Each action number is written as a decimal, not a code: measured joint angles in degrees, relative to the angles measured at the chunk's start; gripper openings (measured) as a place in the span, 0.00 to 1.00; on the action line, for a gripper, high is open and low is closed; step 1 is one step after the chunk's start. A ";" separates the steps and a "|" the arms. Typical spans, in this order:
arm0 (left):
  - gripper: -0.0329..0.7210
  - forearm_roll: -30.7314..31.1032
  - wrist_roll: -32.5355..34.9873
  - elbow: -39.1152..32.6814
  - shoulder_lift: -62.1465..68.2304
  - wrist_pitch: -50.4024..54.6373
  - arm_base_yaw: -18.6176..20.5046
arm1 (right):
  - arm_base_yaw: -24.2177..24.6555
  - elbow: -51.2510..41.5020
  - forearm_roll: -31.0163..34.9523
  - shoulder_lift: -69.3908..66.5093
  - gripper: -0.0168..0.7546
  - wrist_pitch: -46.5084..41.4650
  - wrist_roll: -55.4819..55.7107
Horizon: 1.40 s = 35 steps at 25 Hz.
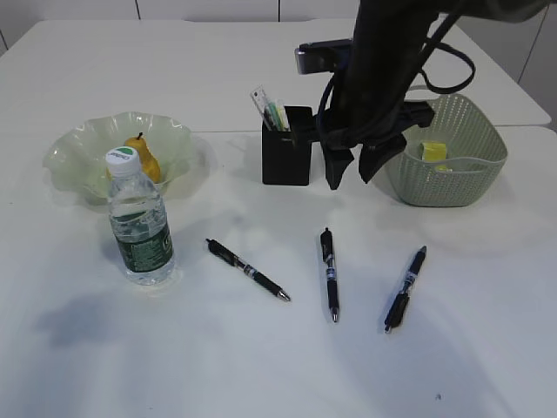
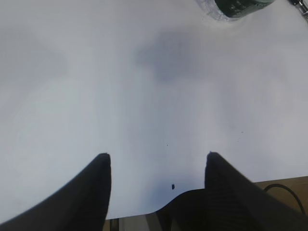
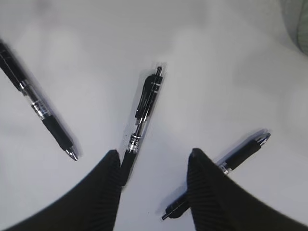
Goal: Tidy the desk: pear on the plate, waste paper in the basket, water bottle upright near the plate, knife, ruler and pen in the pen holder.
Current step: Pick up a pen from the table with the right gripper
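1. Three pens lie flat on the table (image 1: 487, 366): left pen (image 1: 248, 270), middle pen (image 1: 330, 274), right pen (image 1: 406, 288).
2. The right gripper (image 1: 359, 174) hangs above them, jaws apart, empty.
3. The pen holder (image 1: 286, 148) holds the ruler (image 1: 263, 106).
4. The pear (image 1: 144, 158) sits on the plate (image 1: 70, 152); the bottle (image 1: 139, 222) stands upright nearby.
5. The yellow paper (image 1: 434, 151) lies in the basket (image 1: 452, 178).
6. The left gripper (image 2: 156, 166) is spread, empty.

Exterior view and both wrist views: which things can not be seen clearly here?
- Pen holder contents: the exterior view shows only tips; knife and ruler cannot be told apart, too small.
- Basket: the right arm covers its left rim; the waste paper shows only partly.
- Water bottle: the left wrist view's top edge cuts it off.
- Middle pen: the right wrist view hides its lower end behind a jaw.
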<state>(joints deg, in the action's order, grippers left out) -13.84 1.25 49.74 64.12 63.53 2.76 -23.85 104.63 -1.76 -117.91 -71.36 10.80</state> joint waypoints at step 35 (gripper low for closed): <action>0.58 0.00 0.00 0.00 0.00 -2.95 0.00 | 0.00 10.34 0.80 -18.47 0.46 1.11 10.55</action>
<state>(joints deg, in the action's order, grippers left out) -13.84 1.25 49.74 64.12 60.59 2.76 -23.85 114.97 -0.96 -136.38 -70.25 21.35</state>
